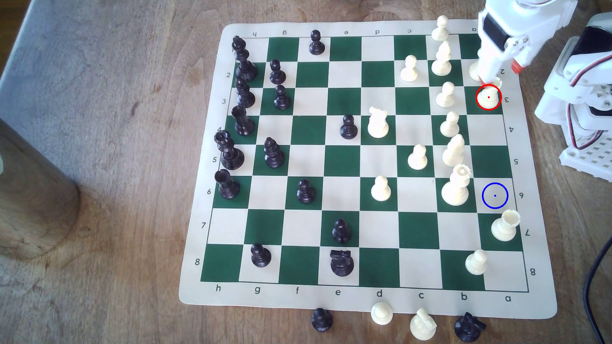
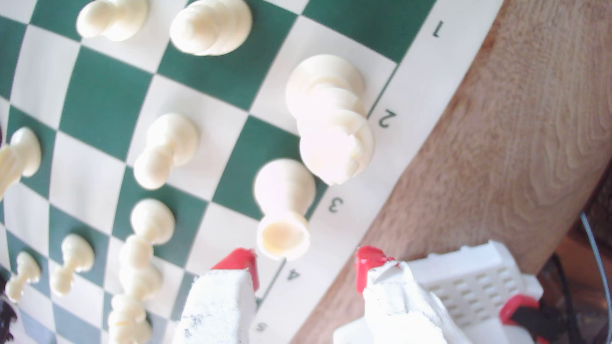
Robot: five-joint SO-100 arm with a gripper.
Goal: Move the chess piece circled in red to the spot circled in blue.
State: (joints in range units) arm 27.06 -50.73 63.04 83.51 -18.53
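On the green square marked 3 at the exterior view's right edge of the board [image 1: 371, 299], the rook [image 1: 489, 95] stands upright inside the red circle, with the gripper [image 2: 306, 269] poised just over it. In the wrist view the two red-tipped fingers [image 2: 243, 263] are spread wide with nothing between them, and the rook's hollow notched top sits just ahead of the gap, slightly nearer one finger than the other. The step in hand looks like the final approach before the grasp. To do it well, the arm should centre the gap on the rook, then come straight down so the fingers straddle its narrow waist below the flared top. A taller cream piece [image 2: 328, 122] stands on the neighbouring square marked 2, very near, so any sideways drift risks knocking it. Once gripped, the rook needs a clean lift high enough to clear things, then travel along the edge file to the blue-circled square [image 1: 494, 195], where the queen [image 1: 456, 185] and the second rook [image 1: 505, 226] stand on neighbouring squares.
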